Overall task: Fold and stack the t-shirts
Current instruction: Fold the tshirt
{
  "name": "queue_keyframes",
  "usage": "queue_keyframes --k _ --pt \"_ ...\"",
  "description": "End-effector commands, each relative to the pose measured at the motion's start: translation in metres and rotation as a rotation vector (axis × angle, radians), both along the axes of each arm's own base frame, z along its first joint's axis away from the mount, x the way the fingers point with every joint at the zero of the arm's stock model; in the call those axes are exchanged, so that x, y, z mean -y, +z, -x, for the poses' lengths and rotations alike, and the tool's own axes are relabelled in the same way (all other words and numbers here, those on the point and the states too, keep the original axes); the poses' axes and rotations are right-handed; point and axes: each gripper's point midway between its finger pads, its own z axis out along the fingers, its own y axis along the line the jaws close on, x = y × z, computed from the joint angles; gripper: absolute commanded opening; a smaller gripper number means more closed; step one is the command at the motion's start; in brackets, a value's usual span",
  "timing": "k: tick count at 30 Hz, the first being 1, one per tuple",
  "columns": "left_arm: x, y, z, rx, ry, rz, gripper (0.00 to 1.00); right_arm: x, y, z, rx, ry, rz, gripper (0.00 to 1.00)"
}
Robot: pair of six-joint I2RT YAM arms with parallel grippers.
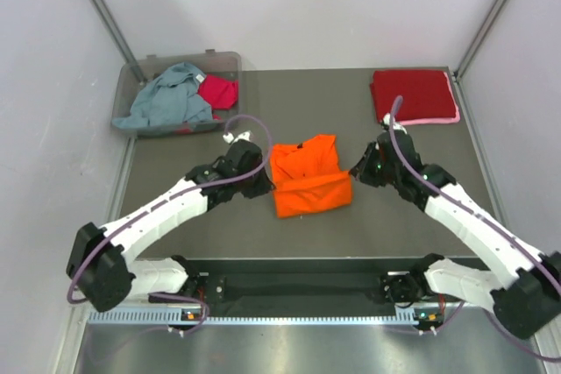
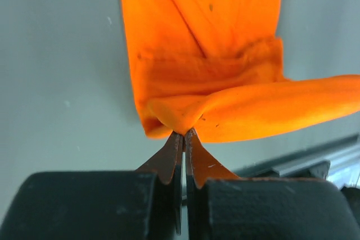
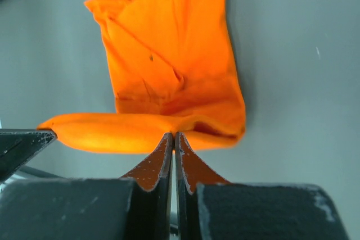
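The orange t-shirt lies mid-table, its near part lifted and doubled over the rest. My left gripper is shut on its left edge; the pinched cloth bunches at the tips of my left gripper in the left wrist view. My right gripper is shut on the right edge; in the right wrist view my right gripper nips the shirt. A folded dark red t-shirt lies at the back right on a pink one. A grey-blue t-shirt and a magenta one lie in the bin.
The clear plastic bin stands at the back left corner of the dark mat. White walls close in both sides. A metal rail with the arm bases runs along the near edge.
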Motion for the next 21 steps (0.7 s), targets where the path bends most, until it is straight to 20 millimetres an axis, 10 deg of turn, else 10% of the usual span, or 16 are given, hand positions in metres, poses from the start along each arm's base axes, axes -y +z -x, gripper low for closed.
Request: queue_keyframes --k 1,21 --pt "0.001 0.028 -0.043 0.094 -0.026 0.02 0.0 -0.01 0.036 -0.044 0.124 0.075 -0.035 0.0" --pt "-0.008 -0.01 -0.197 0.02 0.028 0.053 0.0 -0.032 0.004 -0.179 0.07 0.195 -0.054 0.0"
